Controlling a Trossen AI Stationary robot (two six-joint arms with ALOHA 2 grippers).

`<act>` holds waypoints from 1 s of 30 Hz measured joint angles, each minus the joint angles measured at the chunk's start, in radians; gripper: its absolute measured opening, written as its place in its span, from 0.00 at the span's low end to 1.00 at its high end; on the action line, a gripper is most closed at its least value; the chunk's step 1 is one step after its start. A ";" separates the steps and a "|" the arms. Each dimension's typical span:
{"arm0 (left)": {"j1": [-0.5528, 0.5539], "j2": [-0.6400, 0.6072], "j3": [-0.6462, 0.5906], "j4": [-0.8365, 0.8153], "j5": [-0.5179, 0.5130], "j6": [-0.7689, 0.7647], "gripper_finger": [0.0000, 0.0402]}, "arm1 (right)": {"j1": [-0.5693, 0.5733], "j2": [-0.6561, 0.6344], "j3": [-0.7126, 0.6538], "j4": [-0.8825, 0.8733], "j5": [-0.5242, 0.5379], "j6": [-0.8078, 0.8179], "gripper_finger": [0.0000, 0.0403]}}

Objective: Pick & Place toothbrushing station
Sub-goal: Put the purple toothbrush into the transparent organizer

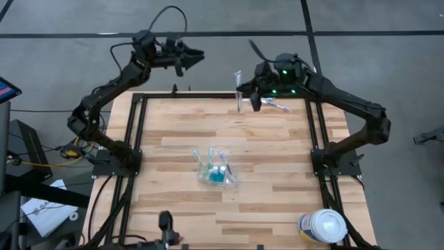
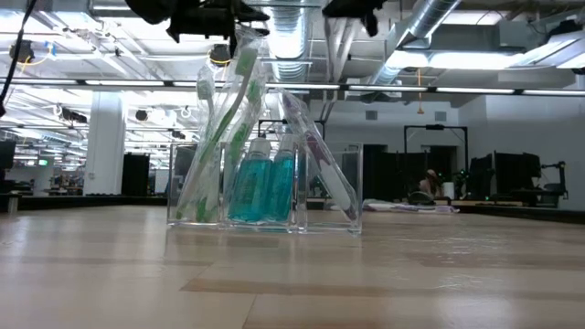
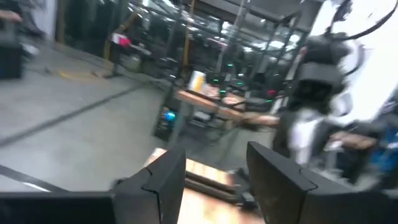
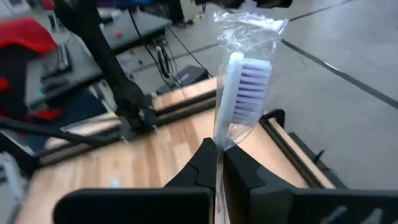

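Butcher-block table (image 1: 277, 173) carries the toothbrushing station (image 1: 216, 169) at its centre, a white-lidded tub (image 1: 325, 226) at five o'clock. My right wrist view shows what my right gripper (image 4: 219, 163) clamps: a wrapped toothbrush (image 4: 244, 84), raised at twelve o'clock. My left gripper (image 3: 214, 177), fingers apart, hangs past eleven o'clock.

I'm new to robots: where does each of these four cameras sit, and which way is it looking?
High view: overhead, looking down at a slant on the table; both arms show, with the clear toothbrush holder mid-table.
Low view: at tabletop level, facing the same holder and the room; arms only at the top.
Left wrist view: on the left arm, looking past the open left hand toward the right arm.
Right wrist view: on the right arm; the right hand grips a wrapped toothbrush, also visible from above.
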 joint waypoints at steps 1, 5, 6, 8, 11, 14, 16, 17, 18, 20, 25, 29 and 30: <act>0.011 -0.003 0.000 -0.004 -0.001 0.030 0.39 | 0.015 -0.016 0.000 -0.004 0.019 0.025 0.00; 0.043 -0.013 0.000 -0.047 0.000 0.105 0.34 | 0.114 -0.092 0.000 0.011 0.197 0.130 0.00; 0.043 -0.014 0.000 -0.060 0.000 0.119 0.33 | 0.148 -0.112 0.001 0.010 0.260 0.158 0.00; 0.048 -0.013 0.000 -0.083 0.000 0.144 0.31 | 0.234 -0.139 0.001 0.008 0.412 0.212 0.00; 0.050 -0.013 0.000 -0.085 0.000 0.160 0.29 | 0.408 -0.150 0.001 -0.018 0.689 0.303 0.00; 0.045 -0.013 0.000 -0.087 0.000 0.171 0.28 | 0.593 -0.120 -0.002 -0.047 0.970 0.423 0.00; 0.044 -0.013 0.000 -0.086 0.005 0.171 0.27 | 0.698 -0.076 -0.005 -0.061 1.147 0.546 0.00; 0.044 -0.014 0.000 -0.087 0.010 0.169 0.27 | 0.746 -0.050 -0.006 -0.070 1.226 0.609 0.00; 0.044 -0.017 0.000 -0.088 0.017 0.169 0.27 | 0.787 -0.020 -0.007 -0.077 1.293 0.667 0.00; 0.036 -0.026 0.000 -0.087 0.035 0.171 0.26 | 0.849 0.041 -0.007 -0.101 1.391 0.781 0.00; -0.001 -0.050 0.000 -0.089 0.059 0.168 0.26 | 0.930 0.192 -0.007 -0.281 1.420 1.139 0.00; -0.051 -0.103 0.000 -0.091 0.058 0.160 0.26 | 0.986 0.288 -0.008 -0.437 1.422 1.415 0.00; -0.070 -0.115 0.000 -0.096 0.051 0.161 0.26 | 1.004 0.311 -0.007 -0.460 1.423 1.465 0.00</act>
